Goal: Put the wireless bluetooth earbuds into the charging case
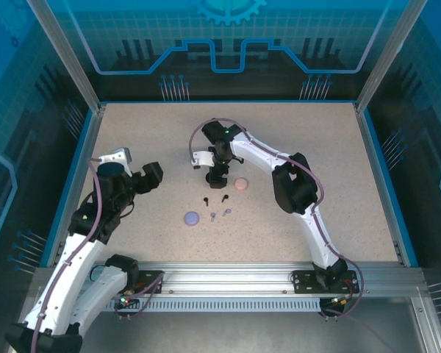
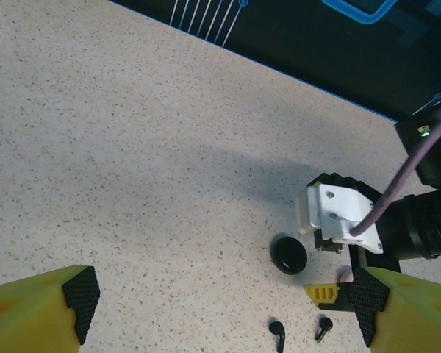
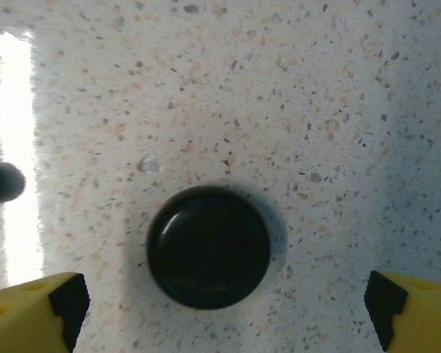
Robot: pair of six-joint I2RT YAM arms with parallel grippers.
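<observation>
Right wrist: wide-spread tool (image 3: 224, 316) over black case (image 3: 208, 246)

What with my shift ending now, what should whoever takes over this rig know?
Grippers: left gripper open and empty, off to the left; right gripper open, poised over the black case, whose lid looks shut.
Things: black earbuds and lavender earbuds lie loose on the table, roughly between the pink case and lavender case.
Done: none of these earbuds seated.
Left: open cases, insert them.
</observation>
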